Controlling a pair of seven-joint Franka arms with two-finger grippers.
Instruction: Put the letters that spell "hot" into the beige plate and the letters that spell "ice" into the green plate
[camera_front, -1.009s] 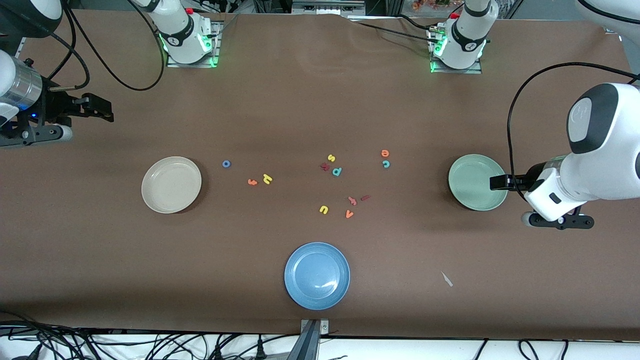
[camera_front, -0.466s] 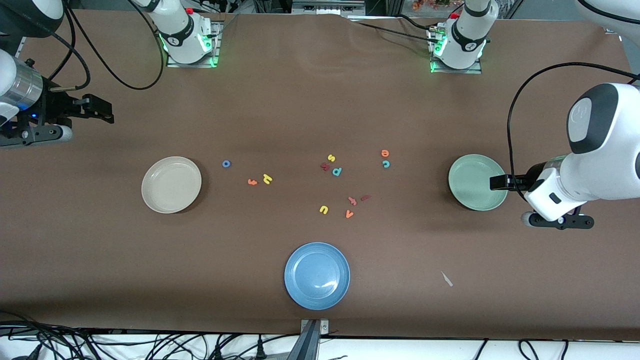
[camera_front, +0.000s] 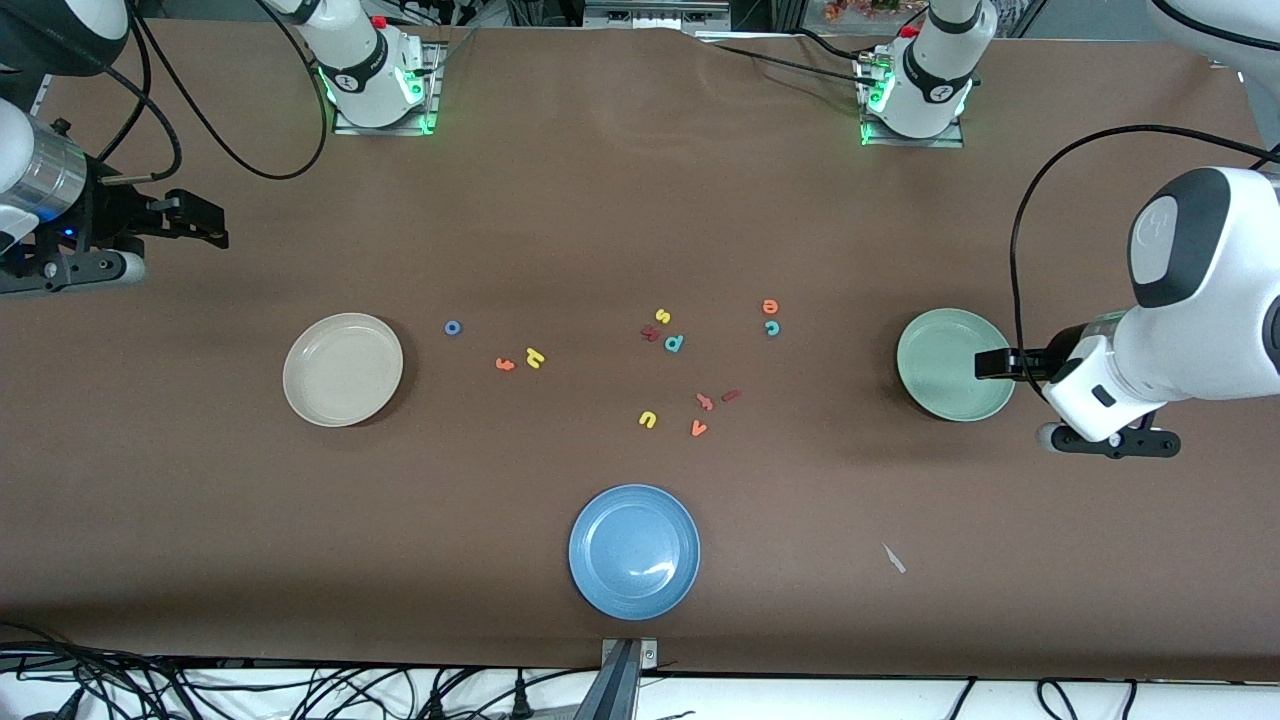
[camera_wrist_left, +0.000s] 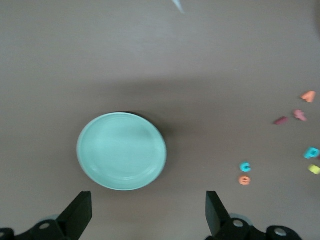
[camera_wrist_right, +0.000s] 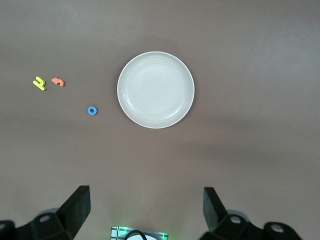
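- My left end effector (camera_front: 990, 364) hangs spread and empty over the green plate (camera_front: 945, 362); teal c (camera_front: 772, 328) and orange e (camera_front: 770, 306) lie toward nine o'clock, maroon i (camera_front: 731, 396) lower
- My right end effector (camera_front: 205, 222), also spread and empty, waits; h (camera_front: 535, 357), o (camera_front: 453, 327), t (camera_front: 505, 364) lie on the counter at three o'clock of the beige plate (camera_front: 343, 369)

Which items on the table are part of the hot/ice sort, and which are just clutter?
Task items:
- yellow h, blue o, orange t
- beige plate
- maroon i, teal c, orange e
- green plate

Lying about:
- blue plate
- yellow s, yellow u
- teal p
- orange v
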